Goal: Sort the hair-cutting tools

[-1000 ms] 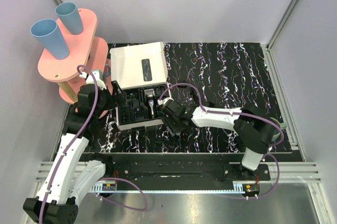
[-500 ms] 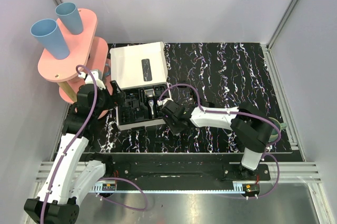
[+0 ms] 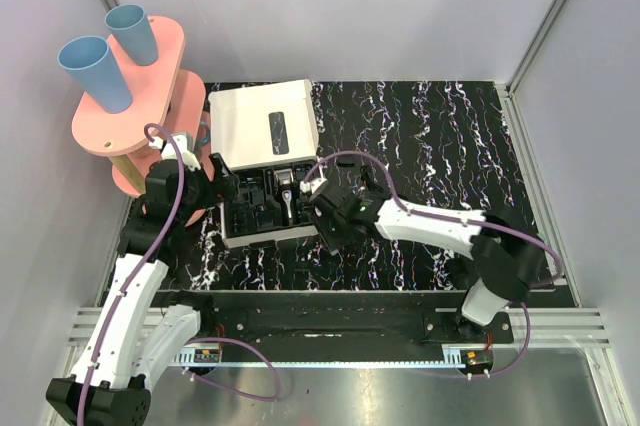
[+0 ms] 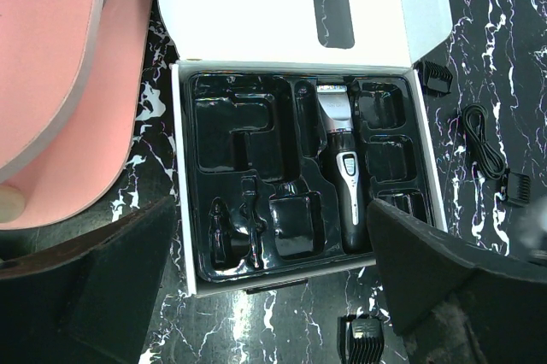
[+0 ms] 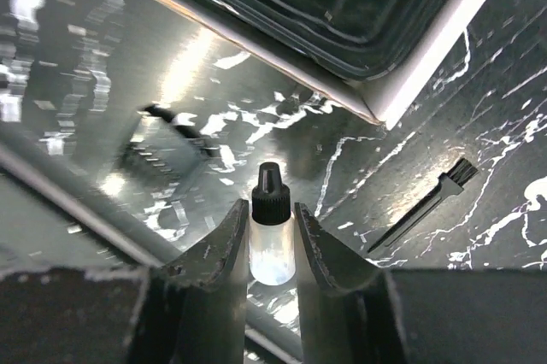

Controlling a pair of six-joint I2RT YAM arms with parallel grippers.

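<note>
Bright, even overhead light. In my right wrist view, glare streaks the glossy table (image 5: 201, 69), blurred at left; the bottle (image 5: 272, 240) is sharp. My left fingers (image 4: 85, 296) loom dark and soft.

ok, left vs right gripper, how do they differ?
The left gripper is wide open, empty; the right gripper is closed on a small bottle. The left gripper hangs above the tray; the right gripper is beside the box, over the table. Both are near the box.

clipper (image 4: 344, 172): in the box (image 4: 177, 176), right of middle
cable (image 4: 483, 142): right of the box
comb attachment (image 4: 363, 337): before the box
bottle (image 5: 272, 231): near a box corner
</note>
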